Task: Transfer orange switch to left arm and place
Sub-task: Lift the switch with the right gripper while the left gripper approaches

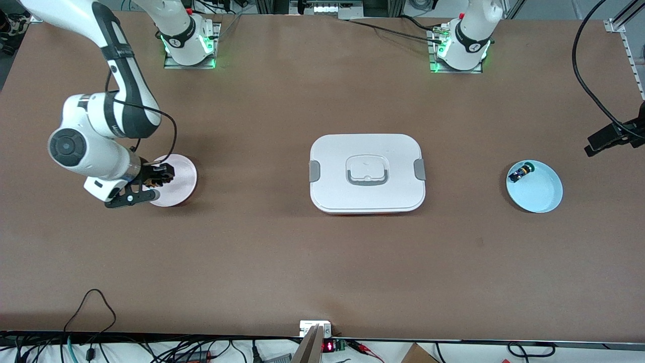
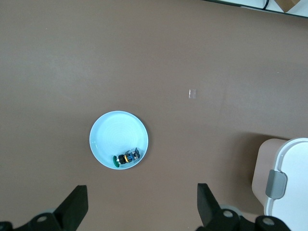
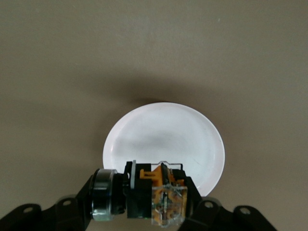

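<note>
My right gripper [image 1: 157, 176] is shut on the orange switch [image 1: 151, 177] and holds it just over the pale pink plate [image 1: 177, 182] at the right arm's end of the table. In the right wrist view the switch [image 3: 155, 194] lies sideways between the fingers [image 3: 72, 207], over the plate's rim [image 3: 163, 139]. My left gripper [image 2: 142, 211] is open and empty, high over bare table, and shows at the right edge of the front view. The white box [image 1: 367, 174] stands mid-table; its corner shows in the left wrist view [image 2: 288, 183].
A light blue plate [image 1: 536, 189] at the left arm's end holds a small blue-black switch with a green tip [image 1: 520, 172]; both show in the left wrist view, plate [image 2: 119, 134] and switch [image 2: 126, 157]. The black thing with a cable [image 1: 612, 136] that juts in at that end is my left gripper.
</note>
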`<control>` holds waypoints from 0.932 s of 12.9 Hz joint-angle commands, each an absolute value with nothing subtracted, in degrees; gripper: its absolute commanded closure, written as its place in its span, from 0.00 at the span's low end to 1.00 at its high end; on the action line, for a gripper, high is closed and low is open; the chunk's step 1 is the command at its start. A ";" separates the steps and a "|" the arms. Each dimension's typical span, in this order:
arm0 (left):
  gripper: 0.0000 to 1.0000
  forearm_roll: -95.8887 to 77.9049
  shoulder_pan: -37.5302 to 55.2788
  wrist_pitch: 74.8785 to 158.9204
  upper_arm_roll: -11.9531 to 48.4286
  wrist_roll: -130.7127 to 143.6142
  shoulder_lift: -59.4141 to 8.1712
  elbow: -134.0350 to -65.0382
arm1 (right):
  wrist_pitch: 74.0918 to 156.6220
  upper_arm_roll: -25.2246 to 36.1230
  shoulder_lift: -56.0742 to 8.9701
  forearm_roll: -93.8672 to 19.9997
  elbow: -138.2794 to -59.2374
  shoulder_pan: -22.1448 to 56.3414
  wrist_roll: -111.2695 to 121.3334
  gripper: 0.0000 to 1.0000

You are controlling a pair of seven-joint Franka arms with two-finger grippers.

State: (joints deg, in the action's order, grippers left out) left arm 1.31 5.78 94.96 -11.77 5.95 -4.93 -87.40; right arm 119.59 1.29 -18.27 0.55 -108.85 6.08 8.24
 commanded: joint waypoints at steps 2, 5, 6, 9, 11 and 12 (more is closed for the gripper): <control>0.00 1.76 6.15 94.75 -11.25 5.89 -5.98 -85.61 | 115.23 0.62 -16.18 -5.35 -103.72 5.54 16.85 0.71; 0.00 1.67 5.80 94.75 -10.99 4.58 -6.68 -85.87 | 114.70 -1.92 -14.33 -9.22 -101.08 6.24 19.07 0.74; 0.00 1.76 6.32 94.57 -10.90 2.13 -6.85 -85.78 | 113.31 -3.41 -13.54 -9.75 -100.64 6.24 19.07 0.74; 0.00 1.23 7.47 94.48 -9.67 0.09 -7.12 -85.78 | 111.10 -7.37 -11.08 -13.53 -98.79 6.59 19.25 0.75; 0.00 1.14 7.56 94.40 -9.41 -0.09 -7.12 -85.69 | 108.73 -10.18 -10.55 -14.41 -97.31 6.50 20.30 0.75; 0.00 1.06 7.38 93.96 -9.32 -0.09 -7.03 -85.69 | 107.33 -10.72 -10.46 -15.02 -96.86 6.50 22.30 0.75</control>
State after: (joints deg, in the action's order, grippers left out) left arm 1.29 7.57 94.98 -9.23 1.69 -6.31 -87.39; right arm 110.14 -9.37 -10.74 -13.12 -98.27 7.07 18.93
